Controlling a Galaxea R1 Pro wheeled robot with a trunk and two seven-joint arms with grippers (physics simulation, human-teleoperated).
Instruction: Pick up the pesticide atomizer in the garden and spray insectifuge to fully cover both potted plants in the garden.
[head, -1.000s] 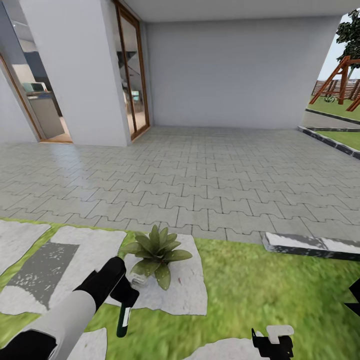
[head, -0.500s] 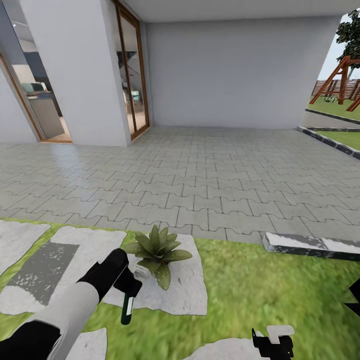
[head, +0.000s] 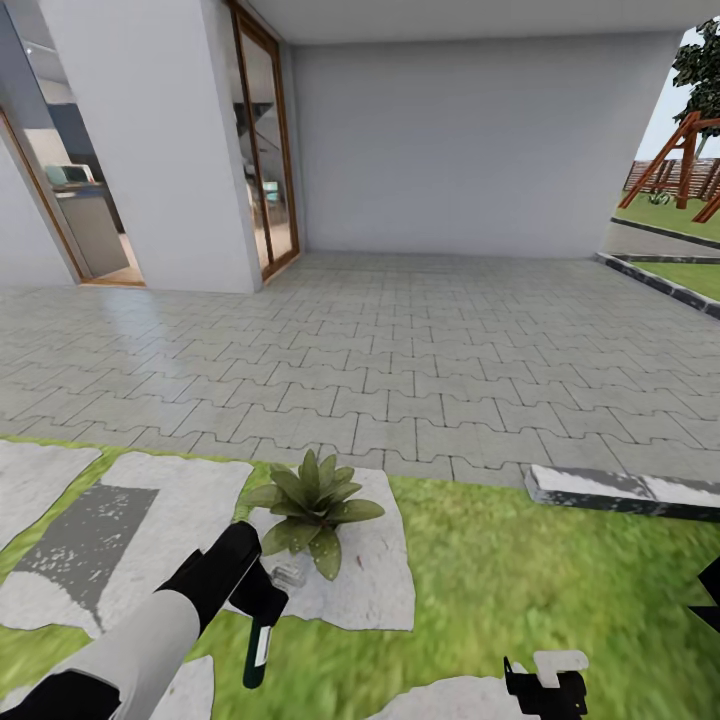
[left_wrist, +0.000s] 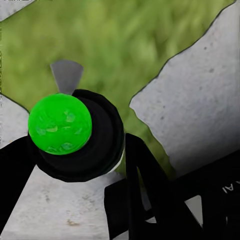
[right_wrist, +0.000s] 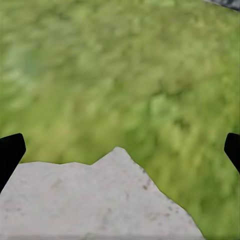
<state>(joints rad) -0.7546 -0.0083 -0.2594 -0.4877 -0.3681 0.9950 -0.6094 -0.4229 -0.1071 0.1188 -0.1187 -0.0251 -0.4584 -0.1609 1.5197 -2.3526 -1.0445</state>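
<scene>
Lawn and pale stepping stones (head: 372, 592) underfoot, grey paving beyond. Left tool (head: 258, 592) pinched on the pesticide atomizer (head: 256, 648), dark bottle hanging base-down, black head with its bright green knob just beside the potted plant (head: 312, 505) on its stone. Right tool (head: 545, 688) spread wide and empty, low over grass. Likely troubles: nozzle pointing past the rosette, so spray wasted on stone; slim bottle twisting or slipping in the pinch; outer leaves left uncovered from so close an angle.

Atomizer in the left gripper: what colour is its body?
Dark green, with a pale strip along the pesticide atomizer held in the left gripper; the head view shows it best.
</scene>
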